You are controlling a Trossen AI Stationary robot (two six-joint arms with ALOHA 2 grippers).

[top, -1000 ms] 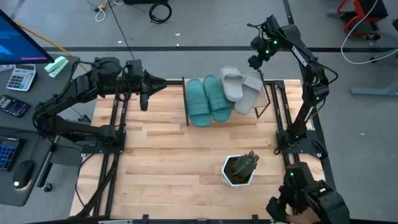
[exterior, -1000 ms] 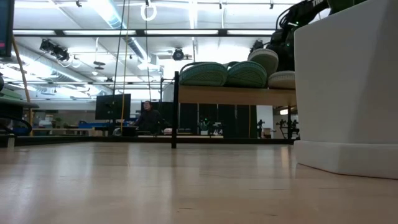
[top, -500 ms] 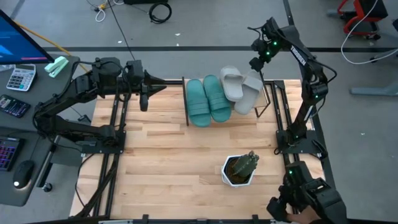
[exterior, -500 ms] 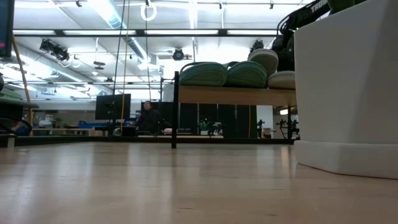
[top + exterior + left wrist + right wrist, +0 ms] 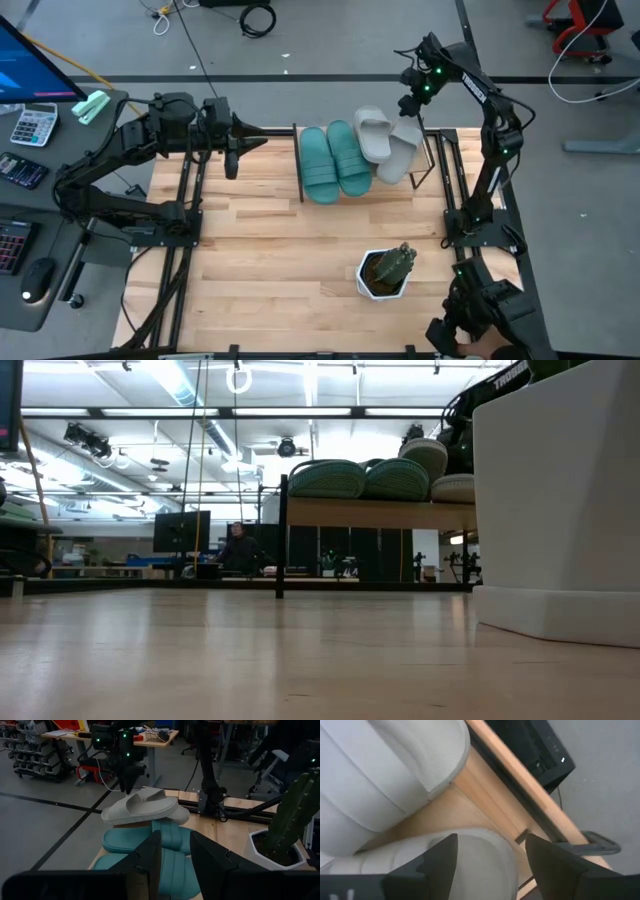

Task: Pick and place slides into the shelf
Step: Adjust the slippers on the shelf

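The right gripper (image 5: 411, 103), jaws open and empty, has come down a little, just over the grey slides (image 5: 388, 143). All four slides sit on the shelf (image 5: 425, 160) at upper centre, the teal pair (image 5: 333, 160) side by side, one grey overlapping the other. Placement looks finished. The left gripper (image 5: 232, 160) waits partly closed, empty, at upper left.

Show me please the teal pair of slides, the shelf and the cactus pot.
teal slides (image 5: 333, 162), high view, on the ridged soles.
shelf (image 5: 380, 512), low view, on the plank's front edge.
cactus pot (image 5: 368, 285), high view, on the white rim.
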